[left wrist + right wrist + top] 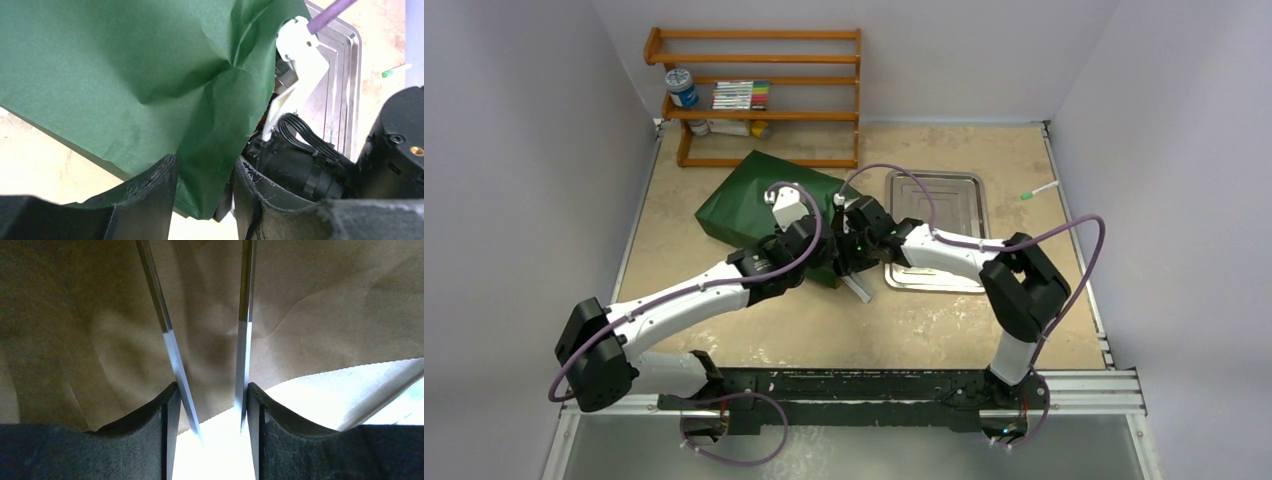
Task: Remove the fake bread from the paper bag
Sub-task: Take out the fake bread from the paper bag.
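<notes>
The left gripper (204,182) pinches the edge of the bag (125,75), which lies on the counter (924,320). The right gripper (207,407) clamps tongs (244,340) inside it. No bread shows. Hold the mouth raised and slide the tongs deeper before squeezing.

You can't see where the tongs (171,347) end: both blades run off the top edge, deep in the paper bag (325,315). From above, your arms (724,285) cover its mouth.
</notes>
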### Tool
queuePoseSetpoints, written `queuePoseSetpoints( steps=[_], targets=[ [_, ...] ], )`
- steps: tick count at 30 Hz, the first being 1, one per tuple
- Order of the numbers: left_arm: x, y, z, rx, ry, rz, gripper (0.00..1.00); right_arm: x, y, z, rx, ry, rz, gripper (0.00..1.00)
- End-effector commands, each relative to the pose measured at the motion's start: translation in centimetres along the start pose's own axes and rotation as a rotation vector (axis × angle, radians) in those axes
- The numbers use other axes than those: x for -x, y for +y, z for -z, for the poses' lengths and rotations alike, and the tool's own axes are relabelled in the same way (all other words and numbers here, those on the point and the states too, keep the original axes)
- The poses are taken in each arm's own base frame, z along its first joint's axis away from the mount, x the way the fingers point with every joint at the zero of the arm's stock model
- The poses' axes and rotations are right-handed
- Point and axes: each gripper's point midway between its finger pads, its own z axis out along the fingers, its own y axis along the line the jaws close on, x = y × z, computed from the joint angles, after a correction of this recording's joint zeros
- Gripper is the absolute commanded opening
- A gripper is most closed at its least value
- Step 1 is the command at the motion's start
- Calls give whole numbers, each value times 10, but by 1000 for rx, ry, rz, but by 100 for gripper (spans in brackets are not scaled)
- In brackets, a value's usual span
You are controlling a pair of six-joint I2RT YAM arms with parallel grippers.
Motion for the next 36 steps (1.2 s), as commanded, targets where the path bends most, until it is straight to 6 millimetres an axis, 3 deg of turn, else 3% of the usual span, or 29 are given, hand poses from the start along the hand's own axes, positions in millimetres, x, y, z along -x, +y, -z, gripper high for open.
queuePoseSetpoints(
  steps=[1,5,12,15,19,21,30,36],
  targets=[
    [-2,-15,-3,-49,1,31,42,33,21,-1,78,-85,44,51],
    [-5,-16,-4,-50,7,28,42,34,21,-7,77,-87,46,61],
    [-9,-12,-2,-42,13,25,42,30,18,-16,70,-72,48,62],
    [-10,-10,-1,-37,10,24,41,30,20,-18,79,-70,50,51],
    [-3,-5,2,-19,-15,28,41,33,22,-11,88,-83,54,10],
    [3,-1,6,-7,-34,30,41,33,23,-7,89,-82,56,0],
    [41,37,40,67,-168,75,42,30,26,28,102,-94,60,0],
    [47,43,40,97,-178,70,43,23,26,47,105,-102,49,0]
  ],
)
